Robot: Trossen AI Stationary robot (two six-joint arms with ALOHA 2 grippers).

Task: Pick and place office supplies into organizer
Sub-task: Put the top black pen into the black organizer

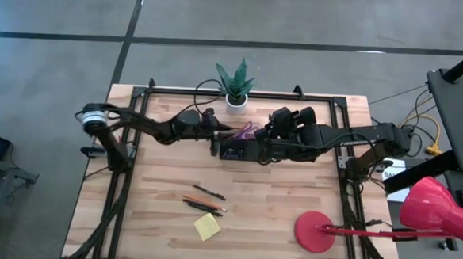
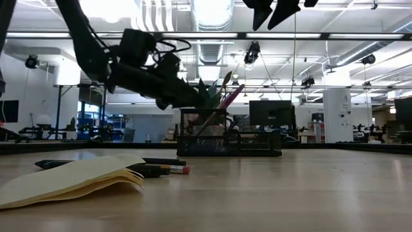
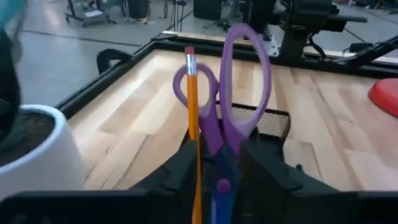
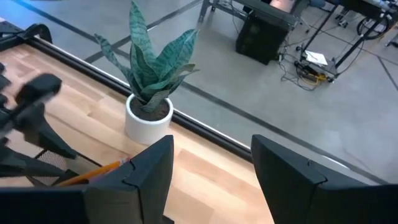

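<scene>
High view: the black organizer (image 1: 237,152) sits mid-table near the potted plant (image 1: 235,84). The left gripper (image 1: 218,132), fingers parted, hovers at the purple scissors (image 1: 246,132) and an orange pencil (image 3: 193,118) standing in it. The right gripper (image 1: 269,136) hangs open beside it. Pens (image 1: 205,198) and a yellow sticky-note pad (image 1: 206,226) lie nearer the front.

**Supplies partly sorted into the black organizer**

A small black mesh organizer (image 1: 238,151) sits toward the far middle of the wooden bench. Purple-handled scissors (image 3: 233,93) stand upright in it, handles up, with an orange pencil (image 3: 192,106) beside them, eraser end up. Nearer the front, well apart from the organizer, several dark and orange pens and pencils (image 1: 204,200) lie flat, just beside a yellow sticky-note pad (image 1: 206,226).
</scene>
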